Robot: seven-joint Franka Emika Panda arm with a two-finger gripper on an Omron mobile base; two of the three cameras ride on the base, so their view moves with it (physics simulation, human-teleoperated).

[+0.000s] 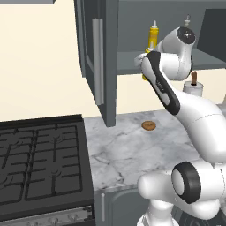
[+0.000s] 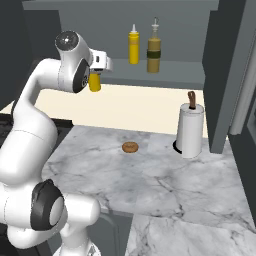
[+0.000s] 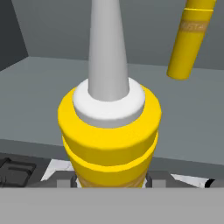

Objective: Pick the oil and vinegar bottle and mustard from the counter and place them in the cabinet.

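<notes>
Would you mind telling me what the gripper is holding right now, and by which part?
The gripper is shut on the mustard, a small yellow squeeze bottle. Its fingers clamp the body from both sides, below the white nozzle.

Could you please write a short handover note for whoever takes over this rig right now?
Gripper: shut on the mustard, held in the air in front of the open cabinet, about level with its shelf.
Oil and vinegar bottle: upright on the cabinet shelf, beside a second yellow squeeze bottle.
Counter: holds a paper towel roll and a small brown round item.
Done: oil and vinegar bottle placed; mustard picked.
Left: set the mustard on the shelf and release.
</notes>
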